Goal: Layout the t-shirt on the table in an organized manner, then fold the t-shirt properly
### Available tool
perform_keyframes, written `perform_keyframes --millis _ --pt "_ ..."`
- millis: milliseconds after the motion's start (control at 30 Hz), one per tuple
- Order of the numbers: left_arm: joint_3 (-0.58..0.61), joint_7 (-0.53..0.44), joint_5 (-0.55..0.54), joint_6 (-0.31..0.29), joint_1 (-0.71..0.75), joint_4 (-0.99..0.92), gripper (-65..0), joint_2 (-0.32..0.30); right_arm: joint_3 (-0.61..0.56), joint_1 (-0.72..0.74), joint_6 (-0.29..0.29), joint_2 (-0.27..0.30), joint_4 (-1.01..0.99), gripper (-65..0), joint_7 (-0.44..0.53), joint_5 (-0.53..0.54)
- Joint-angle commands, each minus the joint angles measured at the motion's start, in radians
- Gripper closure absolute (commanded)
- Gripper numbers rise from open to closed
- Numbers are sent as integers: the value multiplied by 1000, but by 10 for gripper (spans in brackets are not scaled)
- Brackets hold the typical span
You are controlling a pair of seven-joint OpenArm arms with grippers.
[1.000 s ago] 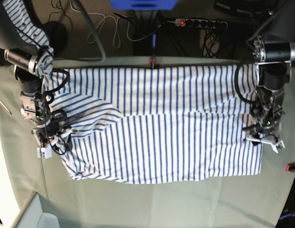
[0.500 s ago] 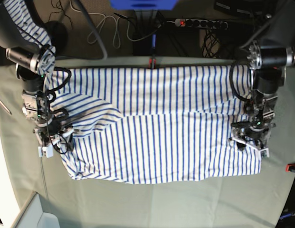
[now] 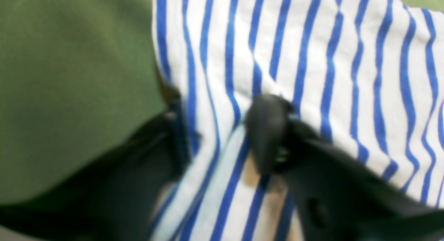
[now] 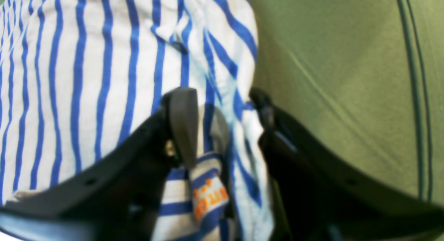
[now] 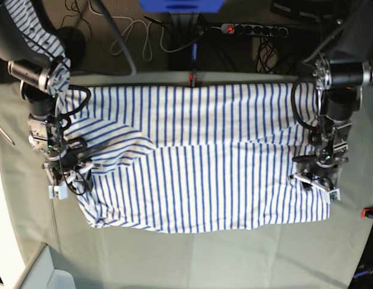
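Base view: t-shirt [image 5: 198, 159] spread wide across table [image 5: 192, 259], lying mostly flat, one diagonal fold at its left part, one end draped up over right arm. White cloth, thin blue stripes, lower hem roughly straight. Left gripper [image 3: 222, 130] at shirt's right edge, jaws straddling a pinched ridge of cloth, gap narrow; likely gathering the edge for a fold. Right gripper [image 4: 222, 109] at opposite edge, jaws apart with bunched hem and a printed label between, not yet clamped.
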Motion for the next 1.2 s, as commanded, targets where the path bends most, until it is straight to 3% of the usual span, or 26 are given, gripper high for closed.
perform_keyframes --millis 0,67,100,167,300,467,633,733,867,1167 --pt "0 -1 -2 -8 -22 7 -160 -7 -1 13 -2 10 7 -165 -15 -5" --pt "-2 -1 -2 -8 -22 7 -22 -7 -1 13 -2 10 7 -91 -13 -5" --pt "-2 -1 -2 -8 -22 7 0 -7 -1 15 -2 10 7 -57 -13 -5" --pt "-2 2 -2 -8 -22 18 -15 -7 -1 16 -2 10 9 0 -13 -5" --pt "-2 7 -3 -8 -20 53 0 -7 3 13 1 7 44 0 -12 -5" --pt "-3 18 -3 -7 69 256 0 -6 6 -68 2 -4 227 0 -12 1" --pt "-86 182 -5 -7 185 525 0 11 6 -185 99 -41 429 0 -13 2" --pt "-191 240 4 -8 239 646 0 47 26 -244 110 -61 517 0 -13 19" --pt "-275 337 -2 -14 333 804 0 68 57 -336 111 -65 633 0 -24 130" --pt "-287 366 -3 -16 494 940 0 80 51 -544 111 -62 728 0 -13 216"
